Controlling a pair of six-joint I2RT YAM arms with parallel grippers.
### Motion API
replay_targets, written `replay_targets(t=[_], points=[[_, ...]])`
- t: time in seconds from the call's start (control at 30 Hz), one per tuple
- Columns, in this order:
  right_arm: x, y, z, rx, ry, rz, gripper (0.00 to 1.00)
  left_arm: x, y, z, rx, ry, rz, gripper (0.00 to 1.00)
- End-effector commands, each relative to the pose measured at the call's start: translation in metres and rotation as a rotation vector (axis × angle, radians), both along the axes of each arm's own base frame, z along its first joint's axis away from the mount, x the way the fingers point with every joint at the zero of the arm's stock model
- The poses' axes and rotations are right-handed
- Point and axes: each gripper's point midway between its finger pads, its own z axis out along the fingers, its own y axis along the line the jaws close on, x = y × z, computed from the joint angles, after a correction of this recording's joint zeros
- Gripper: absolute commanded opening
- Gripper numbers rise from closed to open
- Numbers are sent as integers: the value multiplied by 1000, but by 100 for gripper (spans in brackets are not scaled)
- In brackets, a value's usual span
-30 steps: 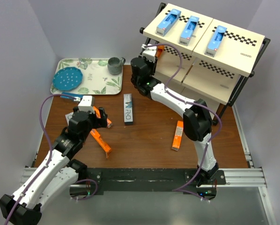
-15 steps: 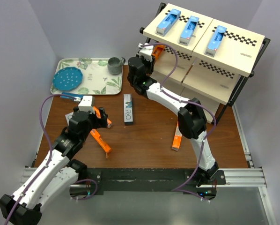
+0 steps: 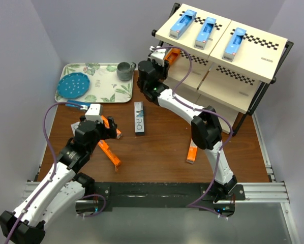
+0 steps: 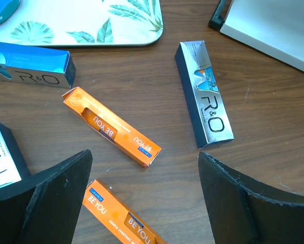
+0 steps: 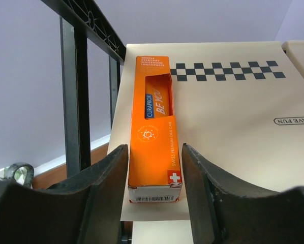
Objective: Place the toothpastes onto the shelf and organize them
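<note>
On the black-framed shelf's cream board (image 5: pixel 233 127), a slim orange cardboard toothpaste box (image 5: pixel 154 127) lies between the fingers (image 5: pixel 103 193) of the right gripper (image 5: pixel 154 151), grip unclear; the left gripper (image 4: pixel 144 157) gapes wide, empty.

Dark brown wood-grain tabletop (image 4: pixel 274 132) looks matt; the grey foil-faced toothpaste box (image 4: pixel 207 104) is shiny, the orange cardboard toothpaste box (image 5: pixel 154 137) pretty matt.

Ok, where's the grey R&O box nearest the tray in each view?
Top external: the grey box lies mid-table, just below the tray's near right corner.
Left wrist: the grey box lies right of centre, below the tray.
Right wrist: not in it.
Shared landmark: that leaf-patterned tray corner.
</note>
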Motion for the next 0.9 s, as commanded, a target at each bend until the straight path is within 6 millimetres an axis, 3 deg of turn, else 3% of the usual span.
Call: replay_targets(t=[0.0, 0.23, 0.67, 0.87], points=[[-6, 4, 28, 65, -65, -12, 56, 1, -3, 9, -10, -27, -15, 90], [-14, 14, 38, 80, -60, 51, 65, 1, -4, 11, -14, -34, -16, 90], [-25, 12, 62, 122, -52, 118, 72, -2, -4, 17, -29, -54, -23, 90], [-37, 14, 70, 154, -18, 219, 81, -2, -4, 17, -32, -57, -22, 90]])
